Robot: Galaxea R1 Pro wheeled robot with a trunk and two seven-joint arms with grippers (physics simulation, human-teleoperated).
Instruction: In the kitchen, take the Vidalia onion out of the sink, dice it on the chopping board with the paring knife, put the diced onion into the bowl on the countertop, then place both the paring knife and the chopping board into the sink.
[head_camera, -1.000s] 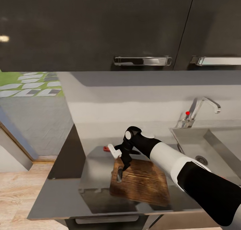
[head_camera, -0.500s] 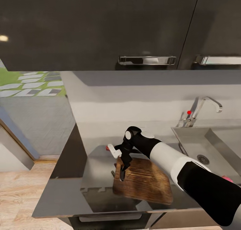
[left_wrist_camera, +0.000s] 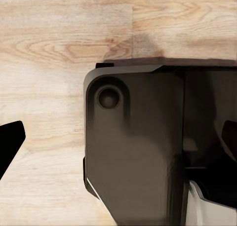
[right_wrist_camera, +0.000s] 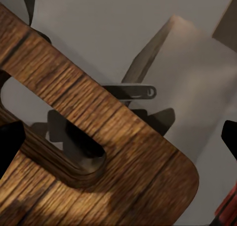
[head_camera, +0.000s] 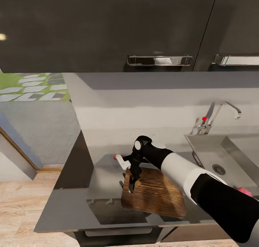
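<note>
The paring knife [head_camera: 116,156] lies on the grey countertop [head_camera: 72,200] just behind the chopping board's [head_camera: 158,195] slotted end. The right gripper [head_camera: 128,185] hangs over that slot with its fingers spread and holding nothing. The left gripper's state I cannot tell. Farther right, the sink [head_camera: 230,157] holds a pinkish item at its near edge, possibly the onion. Judging by this, dicing hasn't begun and nearly everything remains.
</note>
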